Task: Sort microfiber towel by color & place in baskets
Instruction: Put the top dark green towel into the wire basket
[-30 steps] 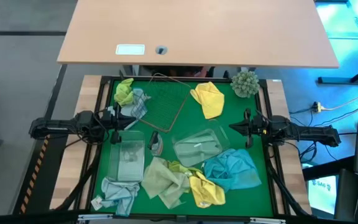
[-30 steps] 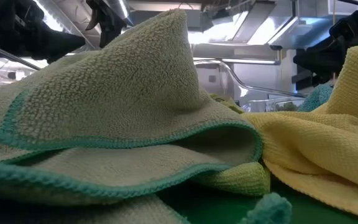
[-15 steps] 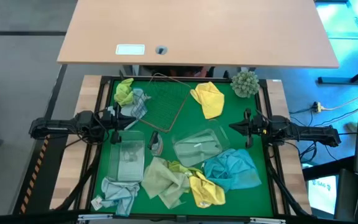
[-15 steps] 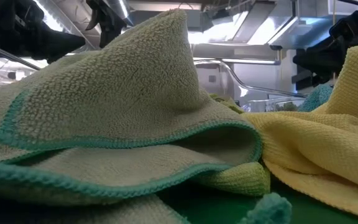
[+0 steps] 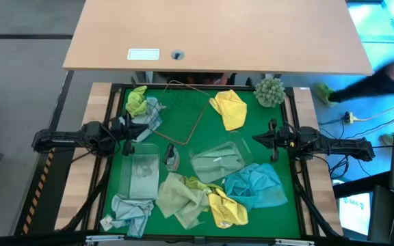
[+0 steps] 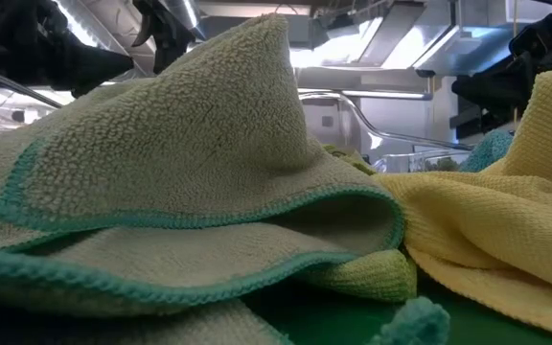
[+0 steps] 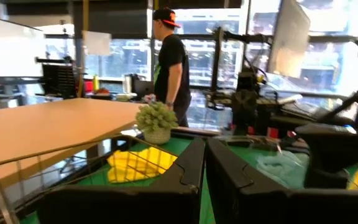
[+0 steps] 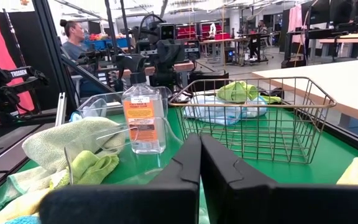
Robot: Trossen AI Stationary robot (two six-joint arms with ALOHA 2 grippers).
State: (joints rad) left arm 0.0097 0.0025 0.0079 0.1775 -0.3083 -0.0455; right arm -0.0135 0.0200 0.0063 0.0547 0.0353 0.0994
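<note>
Your left end effector [image 5: 130, 131] hangs over the left side of the green surface [image 5: 252, 133], just beside the light grey-blue cloth [image 5: 149, 115] and above the far end of the left clear tub [image 5: 141, 172]. In its wrist view its two fingers [image 7: 185, 165] are pressed together with nothing between them. Your right end effector [image 5: 262, 139] sits at the right side of the surface, near the second clear tub [image 5: 217, 161], and its fingers [image 8: 188, 163] are likewise closed and hold nothing.

The wire basket [image 5: 183, 109] lies tilted toward the far middle of the surface, with no cloth inside it. At the far left corner a lime green cloth [image 5: 137, 100] touches the grey-blue one. A yellow cloth [image 5: 230, 109] lies to the right of the wire basket, and the plant ball [image 5: 270, 91] stands at the far right corner.

Along the near edge you have a heap: a pale olive cloth [image 5: 176, 197] overlapping a second yellow cloth [image 5: 226, 209], with a teal blue cloth [image 5: 255, 186] touching them on the right. Another grey-blue cloth [image 5: 132, 210] lies at the near left, just beside the left clear tub. A small bottle [image 5: 170, 156] lies between the two clear tubs.

From table height, the pale olive cloth [image 6: 180, 172] fills most of the picture, with yellow cloth [image 6: 506, 230] beside it.

A person [image 7: 171, 62] stands in the room beyond the plant ball [image 7: 156, 119].
</note>
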